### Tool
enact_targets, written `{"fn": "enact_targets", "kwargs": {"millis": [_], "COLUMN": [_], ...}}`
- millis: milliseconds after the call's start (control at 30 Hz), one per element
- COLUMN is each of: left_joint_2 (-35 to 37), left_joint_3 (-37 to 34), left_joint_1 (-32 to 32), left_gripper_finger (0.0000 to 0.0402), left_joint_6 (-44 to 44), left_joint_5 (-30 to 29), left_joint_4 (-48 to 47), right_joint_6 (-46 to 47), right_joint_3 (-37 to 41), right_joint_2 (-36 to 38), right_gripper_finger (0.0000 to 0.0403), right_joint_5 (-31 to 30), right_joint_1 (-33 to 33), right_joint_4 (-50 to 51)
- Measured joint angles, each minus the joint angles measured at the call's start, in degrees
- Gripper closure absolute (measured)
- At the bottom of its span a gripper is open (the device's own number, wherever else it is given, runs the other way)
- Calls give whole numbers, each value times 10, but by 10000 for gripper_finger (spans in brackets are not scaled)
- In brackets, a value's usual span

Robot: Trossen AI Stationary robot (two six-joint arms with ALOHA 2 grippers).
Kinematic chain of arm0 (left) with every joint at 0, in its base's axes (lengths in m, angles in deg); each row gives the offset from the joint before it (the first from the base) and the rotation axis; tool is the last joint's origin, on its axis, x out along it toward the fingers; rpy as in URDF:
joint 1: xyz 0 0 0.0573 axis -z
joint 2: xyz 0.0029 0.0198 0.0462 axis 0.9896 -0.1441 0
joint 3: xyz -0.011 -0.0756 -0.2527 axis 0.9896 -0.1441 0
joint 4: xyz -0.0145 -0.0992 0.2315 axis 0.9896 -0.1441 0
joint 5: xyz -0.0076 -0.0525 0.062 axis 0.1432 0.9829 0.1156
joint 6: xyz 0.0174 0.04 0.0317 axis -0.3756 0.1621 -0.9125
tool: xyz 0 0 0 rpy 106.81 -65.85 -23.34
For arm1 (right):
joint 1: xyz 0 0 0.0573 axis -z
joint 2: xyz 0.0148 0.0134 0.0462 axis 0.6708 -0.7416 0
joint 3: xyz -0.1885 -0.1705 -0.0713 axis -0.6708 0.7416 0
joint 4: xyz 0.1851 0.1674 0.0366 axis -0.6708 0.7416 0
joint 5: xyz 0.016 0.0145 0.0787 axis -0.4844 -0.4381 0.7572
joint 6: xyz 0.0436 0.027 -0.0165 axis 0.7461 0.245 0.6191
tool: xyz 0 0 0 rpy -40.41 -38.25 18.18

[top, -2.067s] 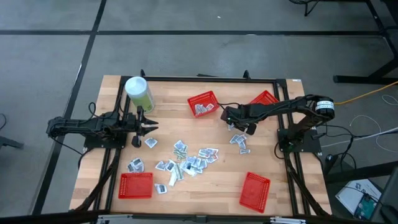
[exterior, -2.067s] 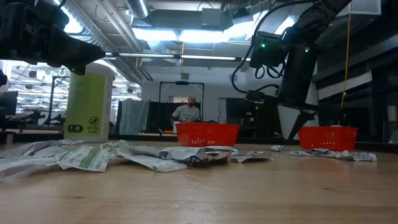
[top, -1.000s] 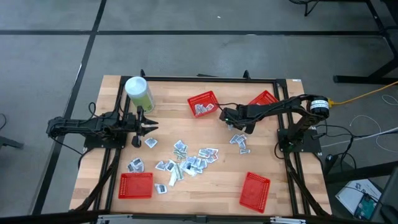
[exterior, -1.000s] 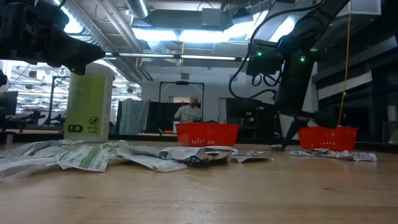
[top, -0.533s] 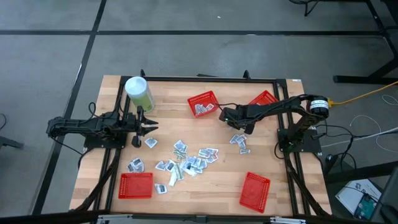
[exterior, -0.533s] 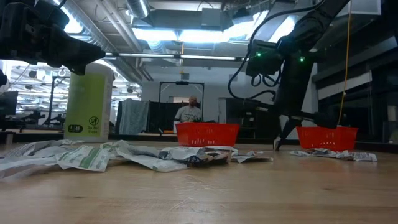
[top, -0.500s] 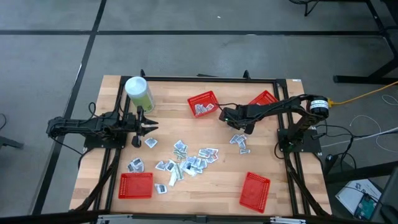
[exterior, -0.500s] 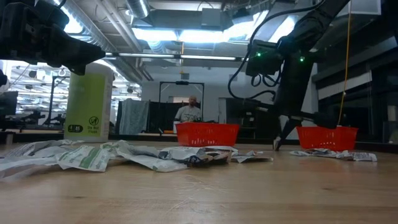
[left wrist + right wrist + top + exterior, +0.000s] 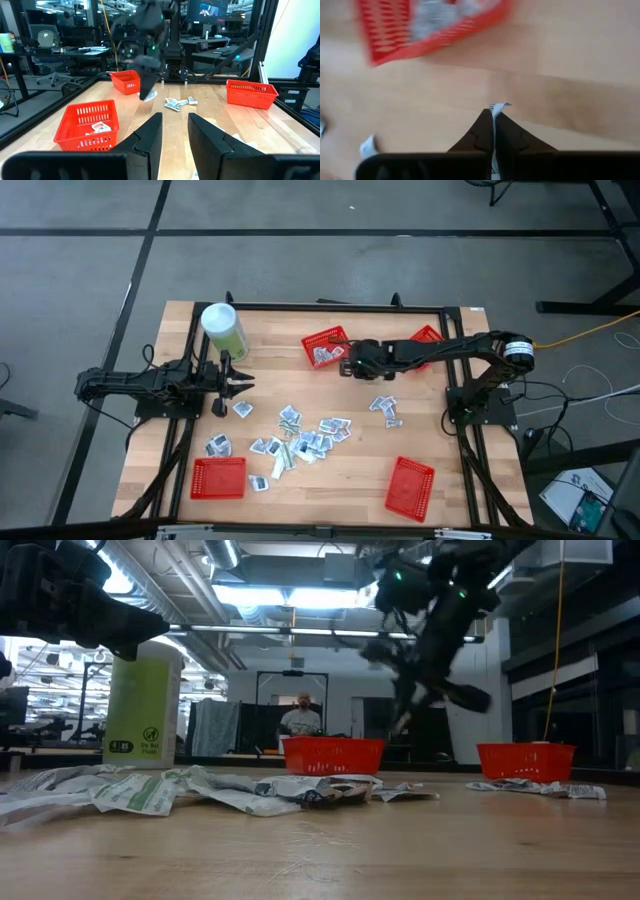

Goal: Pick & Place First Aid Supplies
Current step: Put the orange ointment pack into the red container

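Packets (image 9: 322, 356) in the back-centre red basket (image 9: 326, 338) (right claw (image 9: 347, 364) beside it, pinching one packet (image 9: 497, 107)).

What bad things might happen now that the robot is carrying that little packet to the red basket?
The right gripper pinches the packet only by a thin edge, so it might slip out before reaching the basket. That basket already holds packets, and the arm is lifted and close to it, so a low pass might nudge it. The left gripper waits open near the canister, and should not get in the way.
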Motion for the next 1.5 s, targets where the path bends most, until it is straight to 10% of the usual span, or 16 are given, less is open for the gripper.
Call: {"fn": "enact_targets", "kwargs": {"millis": [500, 933, 1300, 1500], "left_joint_2": [0, 0, 0, 0], "left_joint_3": [0, 0, 0, 0], "left_joint_1": [0, 0, 0, 0], "left_gripper_finger": [313, 313, 313, 313], "left_joint_6": [0, 0, 0, 0], "left_joint_5": [0, 0, 0, 0], "left_joint_4": [0, 0, 0, 0], "right_joint_6": [-474, -476, -357, -457], "right_joint_3": [-80, -79, -79, -79], "right_joint_2": [-8, -106, -126, -125], "right_gripper_finger": [398, 399, 392, 370], "right_joint_5": [-25, 9, 53, 142], "right_joint_1": [0, 61, 84, 85], "right_joint_4": [-198, -334, -237, -233]}}
